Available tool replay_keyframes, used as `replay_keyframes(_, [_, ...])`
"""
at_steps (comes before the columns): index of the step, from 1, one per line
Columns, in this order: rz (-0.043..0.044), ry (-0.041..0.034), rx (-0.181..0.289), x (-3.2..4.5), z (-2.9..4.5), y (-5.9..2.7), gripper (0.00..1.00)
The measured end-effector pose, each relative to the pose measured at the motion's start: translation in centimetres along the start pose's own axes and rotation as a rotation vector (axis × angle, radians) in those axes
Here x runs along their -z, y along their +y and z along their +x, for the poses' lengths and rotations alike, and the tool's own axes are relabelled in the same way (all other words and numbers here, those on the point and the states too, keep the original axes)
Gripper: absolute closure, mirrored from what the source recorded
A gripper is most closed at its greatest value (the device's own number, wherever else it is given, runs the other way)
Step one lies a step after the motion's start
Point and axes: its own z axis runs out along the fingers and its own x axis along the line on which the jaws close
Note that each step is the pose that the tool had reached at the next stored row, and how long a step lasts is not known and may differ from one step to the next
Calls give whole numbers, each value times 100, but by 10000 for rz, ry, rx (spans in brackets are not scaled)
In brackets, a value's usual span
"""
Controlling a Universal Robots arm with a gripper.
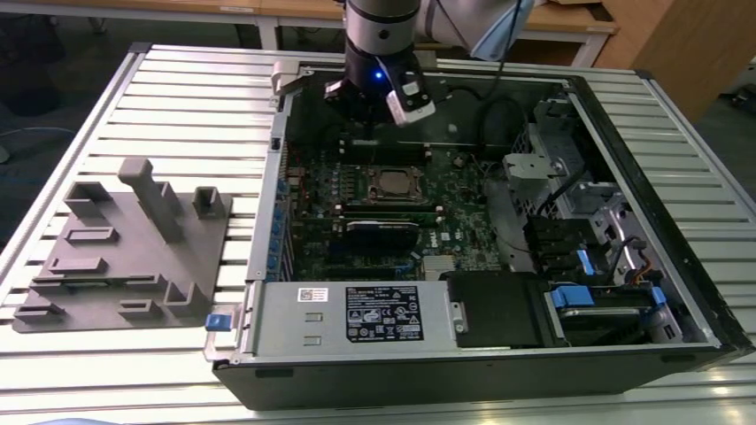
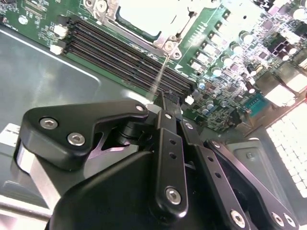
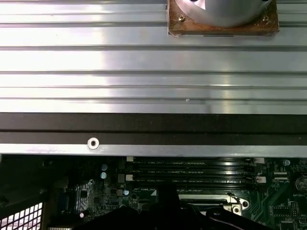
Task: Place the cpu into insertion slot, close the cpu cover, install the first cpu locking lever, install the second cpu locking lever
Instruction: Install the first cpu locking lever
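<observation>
Gripper hangs inside the case over the far edge of the board, fingers drawn together. I can't make out anything pinched btwn them.

On the exterior view's left a grey tray sits on the table, well apart from the work. Moving right to mid-board, the slot has the cpu lying flat in it, so step one looks done imo. The cover seems down over the cpu, a silver frame round a grey centre, so step two is prob done too. In the second wrist view a thin silver rod runs from the slot's corner toward the gripper tips. I take it for a lever standing free, not latched, so the levers look like what's left, at least one. Further right are the drive bays and cables, not involved.

Hard to tell:
- Whether the tips touch the lever or sit just beside it.
- In the second wrist view the slot is cut off at the frame edge and glare washes out its centre.
- In the first wrist view the gripper body hides most of the slot; a rim corner peeks out beside the memory slots.
- Can't tell the other lever's state.
</observation>
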Motion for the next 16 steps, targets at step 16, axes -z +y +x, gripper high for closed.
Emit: replay_keyframes(16, [1,0,0,-1,-110,6,89])
